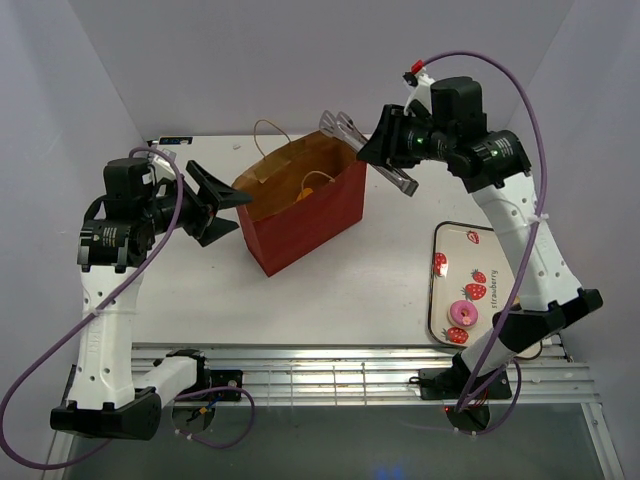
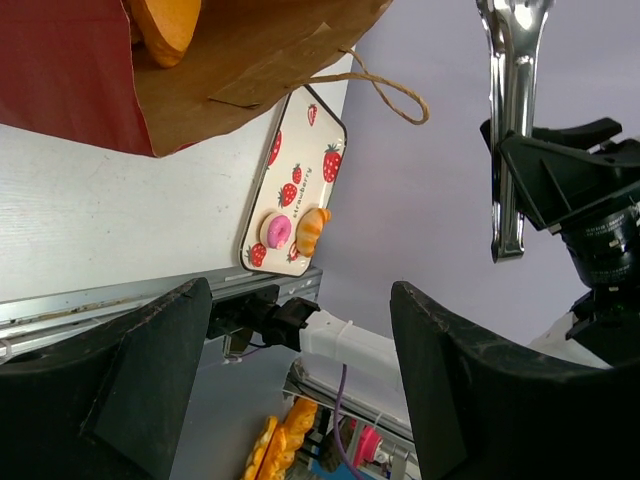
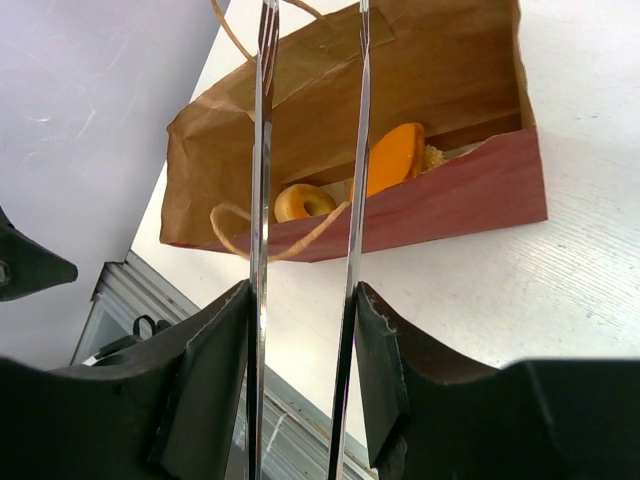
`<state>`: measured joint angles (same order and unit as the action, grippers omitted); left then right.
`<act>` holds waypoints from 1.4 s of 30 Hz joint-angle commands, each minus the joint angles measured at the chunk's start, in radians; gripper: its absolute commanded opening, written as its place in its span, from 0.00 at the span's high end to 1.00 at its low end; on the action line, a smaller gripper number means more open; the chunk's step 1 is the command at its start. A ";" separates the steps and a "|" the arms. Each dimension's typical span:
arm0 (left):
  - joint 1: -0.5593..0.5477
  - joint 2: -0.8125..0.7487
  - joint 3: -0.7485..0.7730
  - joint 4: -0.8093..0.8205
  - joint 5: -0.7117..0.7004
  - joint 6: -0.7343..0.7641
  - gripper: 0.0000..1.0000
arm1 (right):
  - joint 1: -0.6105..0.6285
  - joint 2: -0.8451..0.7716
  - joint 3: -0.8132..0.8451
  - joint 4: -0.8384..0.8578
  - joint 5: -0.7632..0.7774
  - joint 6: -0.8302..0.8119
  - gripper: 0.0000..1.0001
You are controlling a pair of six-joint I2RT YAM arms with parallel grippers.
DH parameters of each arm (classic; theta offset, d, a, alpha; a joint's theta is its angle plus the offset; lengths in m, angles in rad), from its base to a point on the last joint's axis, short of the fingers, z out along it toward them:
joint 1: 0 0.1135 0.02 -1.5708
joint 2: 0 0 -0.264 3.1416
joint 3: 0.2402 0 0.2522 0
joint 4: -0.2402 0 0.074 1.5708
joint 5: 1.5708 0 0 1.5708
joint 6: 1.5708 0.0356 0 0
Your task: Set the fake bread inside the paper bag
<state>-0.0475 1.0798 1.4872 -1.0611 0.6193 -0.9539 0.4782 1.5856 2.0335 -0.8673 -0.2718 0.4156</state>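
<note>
Presently, my right gripper [image 3: 303, 300] is clenched on the tongs [image 3: 262, 200], whose empty tips hang over the open mouth of the paper bag [image 1: 310, 225]. My left gripper [image 2: 300, 295] stands spread beside the bag, grasping nothing. A smooth orange bread piece, a grainy brown piece and a golden ring [image 3: 303, 202] lie inside. The pink doughnut [image 1: 462, 313] and a croissant [image 2: 312, 228] sit on the tray [image 1: 455, 250], well apart from the bag.

Risks noted:
- Nothing steadies the bag. If a tong arm catches a cord handle [image 2: 395, 92] when I withdraw, I judge it could drag or topple the bag.
- The glossy pastries may slip from the narrow tong tips if I pinch off-centre.
</note>
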 commanded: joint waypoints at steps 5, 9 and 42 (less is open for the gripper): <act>0.006 -0.034 -0.013 0.033 -0.006 -0.020 0.18 | 0.005 -0.211 -0.034 -0.073 0.135 -0.043 0.50; 0.006 -0.035 -0.021 0.041 -0.001 -0.025 0.18 | 0.003 -0.323 -0.149 -0.090 0.203 -0.025 0.50; 0.017 0.227 0.123 0.066 0.296 -0.062 0.21 | -0.411 -0.512 -0.668 -0.415 0.663 0.058 0.49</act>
<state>-0.0360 1.3109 1.5719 -0.9928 0.8738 -1.0294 0.0986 1.1019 1.4052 -1.3029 0.3439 0.4820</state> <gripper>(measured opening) 0.804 0.513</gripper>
